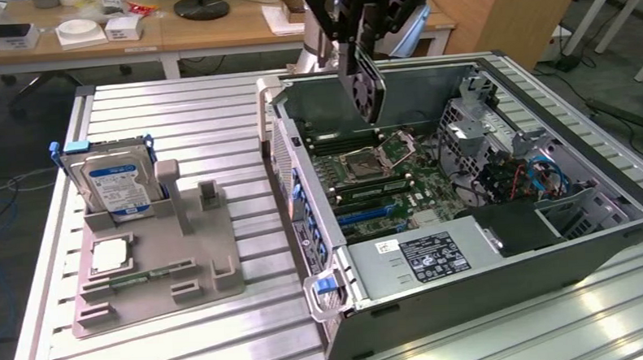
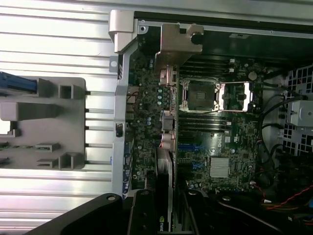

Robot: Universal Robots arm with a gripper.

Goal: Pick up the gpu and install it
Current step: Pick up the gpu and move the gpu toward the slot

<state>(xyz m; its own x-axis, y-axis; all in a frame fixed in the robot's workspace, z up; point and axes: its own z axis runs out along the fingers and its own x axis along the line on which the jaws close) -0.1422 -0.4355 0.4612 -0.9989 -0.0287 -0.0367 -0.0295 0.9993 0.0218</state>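
The gpu is a thin dark card that hangs on edge over the back part of the open computer case, above the motherboard. My gripper is shut on its upper end. In the wrist view the gpu runs edge-on away from my gripper. Its silvery bracket is at the far end, near the case's rear wall. The card is clear of the board and sits in no slot.
A grey holder tray lies on the slatted table at the exterior view's left. It holds an upright hard drive with a blue label, a square chip and a memory stick. A power supply and cables fill the case's near and right parts.
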